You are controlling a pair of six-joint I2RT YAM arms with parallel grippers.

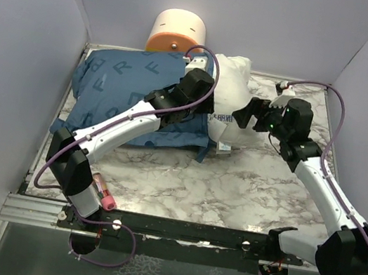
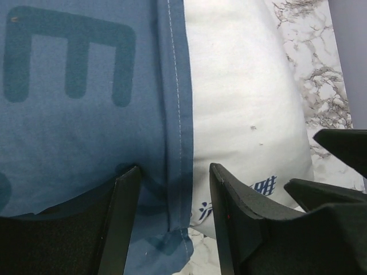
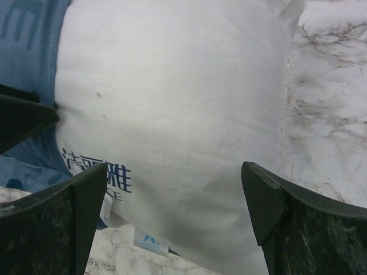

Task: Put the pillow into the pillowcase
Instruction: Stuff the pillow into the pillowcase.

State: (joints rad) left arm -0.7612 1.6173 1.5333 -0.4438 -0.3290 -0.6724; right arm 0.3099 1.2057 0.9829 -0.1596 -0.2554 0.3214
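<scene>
The blue pillowcase (image 1: 118,87) lies at the back left of the marble table, with darker blue letters on it. The white pillow (image 1: 235,82) sticks out of its open end to the right, its printed label (image 1: 223,118) facing the near side. My left gripper (image 1: 204,109) is open, and its jaws straddle the pillowcase's stitched hem (image 2: 175,114) right where blue cloth (image 2: 74,114) meets the pillow (image 2: 241,103). My right gripper (image 1: 244,112) is open wide around the pillow's bare end (image 3: 172,114), with the pillowcase edge (image 3: 26,34) at far left.
A cream-and-orange cylinder (image 1: 177,33) stands against the back wall behind the pillowcase. Grey walls close in the table (image 1: 232,189) on the left, right and back. Bare marble (image 3: 327,103) shows to the right of the pillow.
</scene>
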